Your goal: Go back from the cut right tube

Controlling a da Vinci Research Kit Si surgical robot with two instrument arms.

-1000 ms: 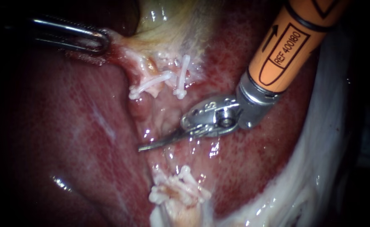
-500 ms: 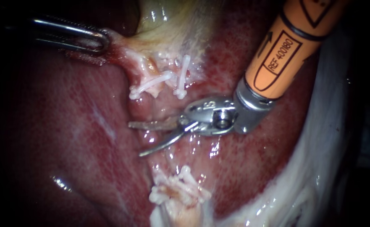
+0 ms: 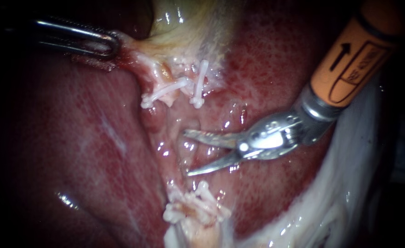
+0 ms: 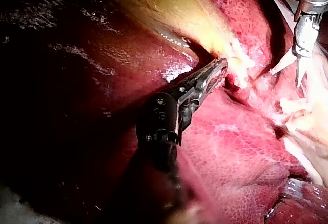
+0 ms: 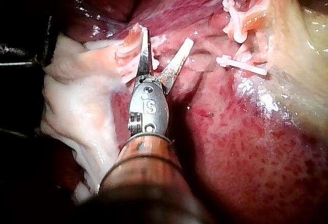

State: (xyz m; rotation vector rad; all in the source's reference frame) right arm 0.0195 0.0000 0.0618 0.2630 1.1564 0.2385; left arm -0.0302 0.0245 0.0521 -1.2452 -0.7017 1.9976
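Backed off to the right within the last second, the right instrument (image 3: 187,153) now has its curved steel blades spread in a clear V with nothing between them. A second ago they lay shut across the wet groove (image 3: 165,138). Nothing else has shifted against the tissue.

At far left, the left instrument (image 3: 80,40) comes out of darkness with most of its shaft lost. Its slim jaws are clamped on the gallbladder (image 3: 188,32), on a pale, ragged neck drawn taut. The gallbladder's yellow, glossy body is cut off at the top edge. Below them spreads the liver (image 3: 73,151), dark red, mottled and slick.

Two thin white clips (image 3: 163,94) with knobbed ends sit under the gallbladder. The right tube (image 3: 191,92) is there at the right-hand clip. Its cut end is hard to pick out in the glistening pink tissue. A cluster (image 3: 195,209) of more white clips lies lower down, just above the bottom edge. The open blade tips lie between the two groups, right of the groove.

Behind the blades come a bright hinge and an orange sleeve (image 3: 349,69), which runs out at the upper right. A white, filmy membrane (image 3: 349,193) drapes the right side.
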